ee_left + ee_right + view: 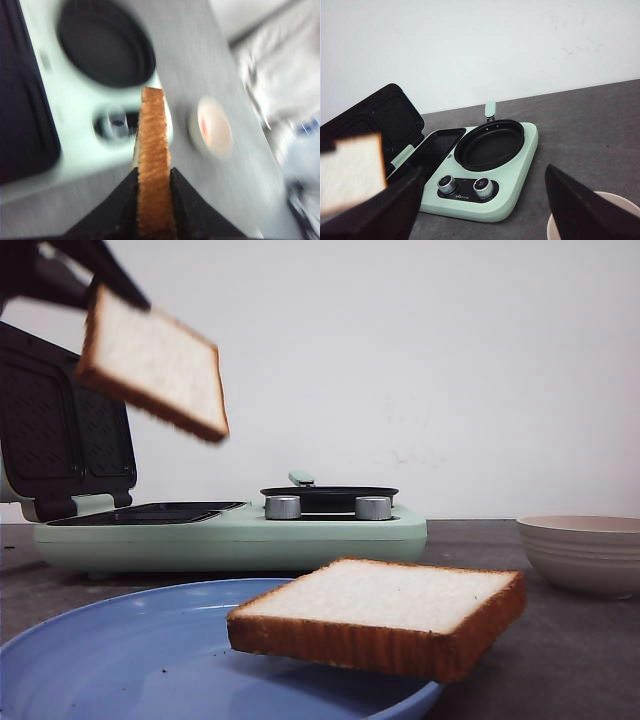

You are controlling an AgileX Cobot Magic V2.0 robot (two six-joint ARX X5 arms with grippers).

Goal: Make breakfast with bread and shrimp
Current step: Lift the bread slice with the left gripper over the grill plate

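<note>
My left gripper (pixel 92 282) is shut on one bread slice (pixel 155 362) and holds it tilted in the air above the open sandwich maker (pixel 230 535). In the left wrist view the fingers (pixel 120 205) pinch its brown crust (pixel 152 150) edge-on. The second bread slice (pixel 385 612) lies across the rim of the blue plate (pixel 120 660) at the front. My right gripper (pixel 480 210) is open and empty, above the table in front of the appliance (pixel 485 200). A blurred orange-red patch (pixel 203 129), apparently the shrimp, lies in a small bowl (pixel 212 127).
The pale green appliance has a raised black lid (pixel 60 430), a black sandwich tray (pixel 150 512), a round black pan (pixel 328 495) and two silver knobs (pixel 283 507). A beige bowl (pixel 585 550) stands at the right, also in the right wrist view (pixel 625 200).
</note>
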